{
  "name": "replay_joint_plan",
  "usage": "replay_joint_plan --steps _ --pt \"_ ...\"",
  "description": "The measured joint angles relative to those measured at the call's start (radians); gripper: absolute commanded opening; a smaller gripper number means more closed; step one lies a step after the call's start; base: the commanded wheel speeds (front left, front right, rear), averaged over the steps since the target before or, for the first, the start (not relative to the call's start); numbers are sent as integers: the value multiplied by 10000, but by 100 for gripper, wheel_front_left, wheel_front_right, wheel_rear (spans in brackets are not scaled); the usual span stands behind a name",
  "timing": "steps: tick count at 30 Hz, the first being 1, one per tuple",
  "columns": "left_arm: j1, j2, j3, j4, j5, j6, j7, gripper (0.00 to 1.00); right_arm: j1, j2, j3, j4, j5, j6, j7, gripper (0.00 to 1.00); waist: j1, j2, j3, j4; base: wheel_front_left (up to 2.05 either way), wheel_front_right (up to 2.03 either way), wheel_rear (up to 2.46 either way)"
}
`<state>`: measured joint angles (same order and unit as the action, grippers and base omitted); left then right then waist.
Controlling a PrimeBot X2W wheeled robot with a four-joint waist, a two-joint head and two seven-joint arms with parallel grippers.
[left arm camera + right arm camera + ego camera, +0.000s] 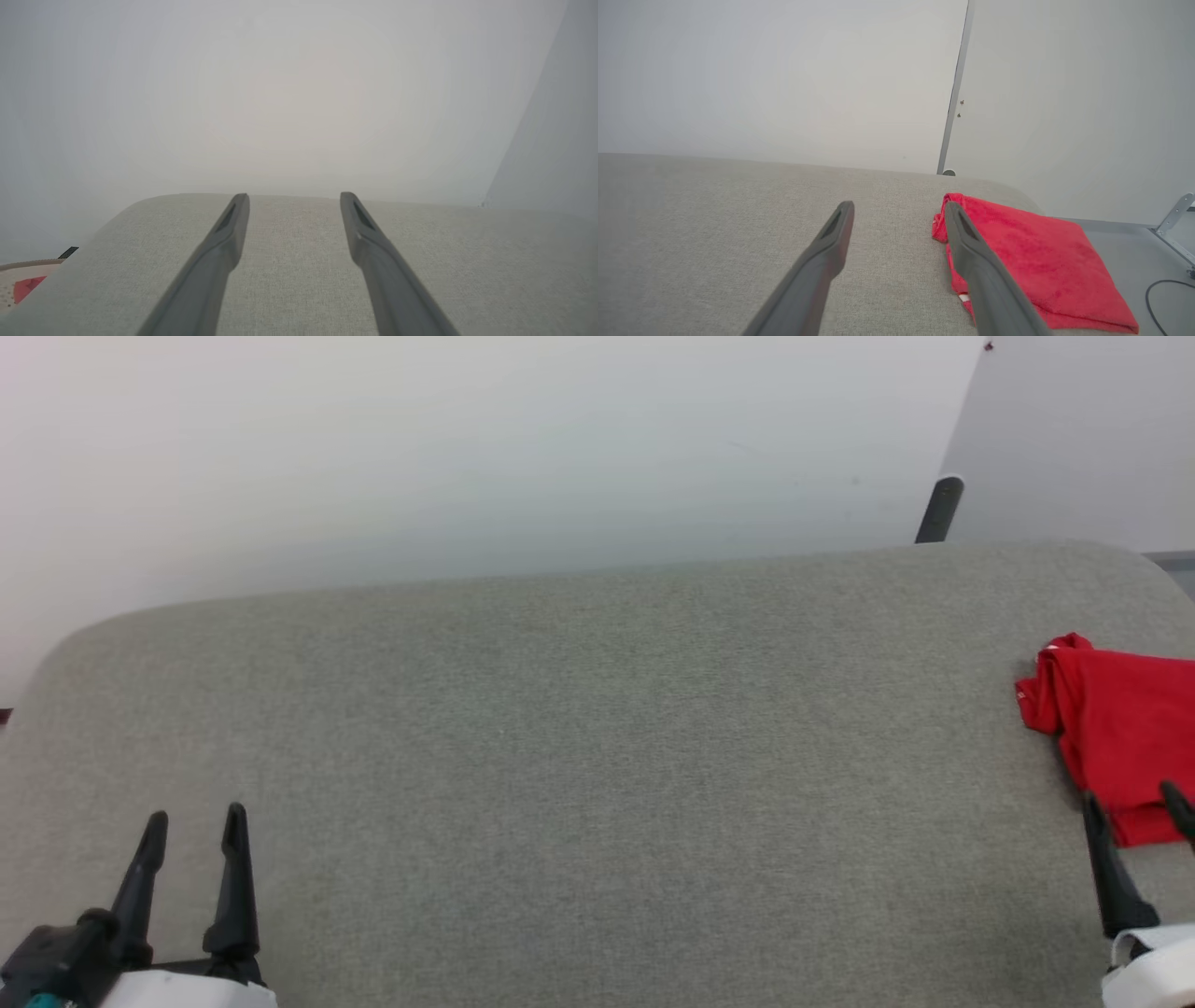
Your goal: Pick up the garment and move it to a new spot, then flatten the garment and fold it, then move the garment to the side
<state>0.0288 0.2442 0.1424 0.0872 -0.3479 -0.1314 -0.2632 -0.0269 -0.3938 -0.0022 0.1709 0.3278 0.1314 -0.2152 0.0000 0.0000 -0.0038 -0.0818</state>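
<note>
Red jersey garment [1120, 728], folded into a compact rectangle, lies at the frame's right edge on the grey woven-fabric surface [579, 756]. The dark two-fingered left gripper [196, 817], lower left, stands wide open and empty. The right gripper [1131, 795], lower right by the garment, is also open and holds nothing. Folding and setting aside appear done for this one; the next red garment, in the basket off the left edge, remains.

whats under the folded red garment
The garment lies folded on the grey fabric surface, near its right edge. Whatever is directly beneath it is covered by the cloth, so nothing else can be confirmed there.
</note>
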Motion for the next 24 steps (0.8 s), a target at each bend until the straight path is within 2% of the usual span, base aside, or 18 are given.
replay_joint_plan --steps 9,24 --pt "129 -328 439 -115 330 0 0 100 676 564 -291 -642 -265 -2 305 100 0 0 -67 397 0 0 0" --pt "226 -631 667 -115 600 0 0 100 992 748 -232 -510 -263 -2 221 100 0 0 -121 851 0 0 0"
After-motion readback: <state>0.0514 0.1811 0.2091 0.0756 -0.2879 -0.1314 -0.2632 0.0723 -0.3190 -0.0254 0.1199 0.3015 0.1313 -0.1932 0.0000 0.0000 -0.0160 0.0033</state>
